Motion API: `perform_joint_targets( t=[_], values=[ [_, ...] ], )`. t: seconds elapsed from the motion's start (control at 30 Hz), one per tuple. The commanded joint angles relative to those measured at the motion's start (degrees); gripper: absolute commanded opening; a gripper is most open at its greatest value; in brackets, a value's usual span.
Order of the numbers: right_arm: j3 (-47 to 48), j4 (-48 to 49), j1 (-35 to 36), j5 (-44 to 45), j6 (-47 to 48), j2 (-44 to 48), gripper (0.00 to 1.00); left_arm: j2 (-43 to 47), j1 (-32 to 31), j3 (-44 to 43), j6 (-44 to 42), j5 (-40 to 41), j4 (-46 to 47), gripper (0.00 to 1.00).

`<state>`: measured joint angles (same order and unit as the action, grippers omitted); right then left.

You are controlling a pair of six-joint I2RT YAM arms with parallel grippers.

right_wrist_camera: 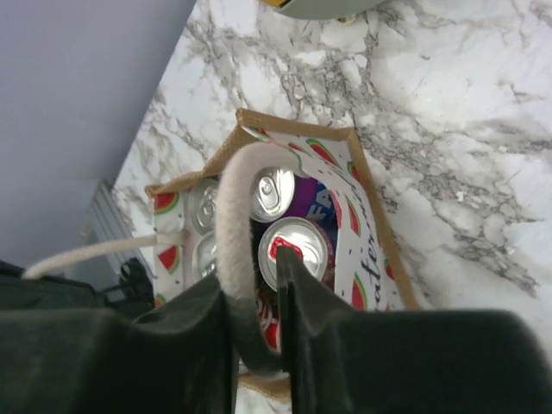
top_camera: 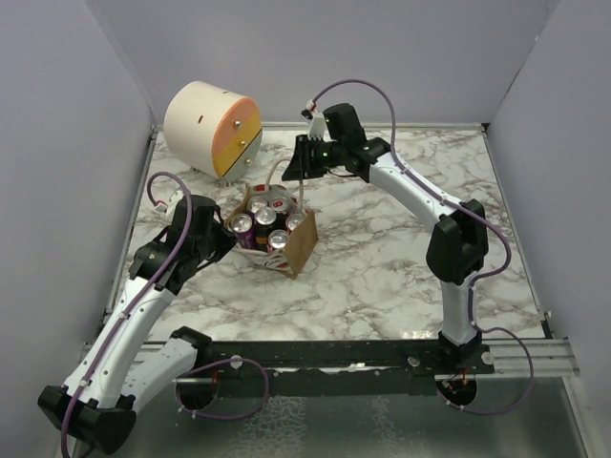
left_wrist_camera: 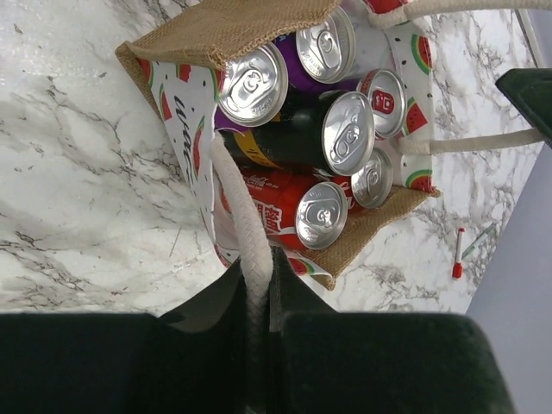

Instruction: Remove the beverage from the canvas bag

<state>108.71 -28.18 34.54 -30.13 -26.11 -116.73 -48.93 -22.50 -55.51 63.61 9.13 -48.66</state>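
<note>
The tan canvas bag (top_camera: pixel 300 247) stands open left of the table's middle, with several upright beverage cans (top_camera: pixel 266 218) inside. My left gripper (top_camera: pixel 227 235) is at its left side, shut on one white rope handle (left_wrist_camera: pixel 243 207). In the left wrist view the bag (left_wrist_camera: pixel 233 30) holds a purple can (left_wrist_camera: pixel 252 84), a black can (left_wrist_camera: pixel 348 131) and a red can (left_wrist_camera: pixel 320 215). My right gripper (top_camera: pixel 299 174) is above the bag's far side, shut on the other rope handle (right_wrist_camera: pixel 235 216), over silver can tops (right_wrist_camera: pixel 294 251). The bag's watermelon-print lining (right_wrist_camera: pixel 368 259) shows there.
A cream-and-orange cylindrical drum (top_camera: pixel 212 129) lies at the back left, close behind the bag. A small red-and-white pen (left_wrist_camera: pixel 458 253) lies on the marble beyond the bag. Grey walls close in the table on three sides.
</note>
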Motion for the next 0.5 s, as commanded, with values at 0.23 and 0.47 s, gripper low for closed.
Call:
perform_joint_targets(
  t=[0.23, 0.47],
  values=[
    [-18.4, -4.49, 0.17, -1.48, 3.69, 15.62, 0.02, 1.53, 0.09, -3.74, -1.41, 5.28, 2.06, 0.0],
    [-39.02, -5.42, 0.17, -3.48, 2.05, 34.32, 0.02, -5.84, 0.18, -4.75, -0.94, 1.62, 8.65, 0.0]
  ],
)
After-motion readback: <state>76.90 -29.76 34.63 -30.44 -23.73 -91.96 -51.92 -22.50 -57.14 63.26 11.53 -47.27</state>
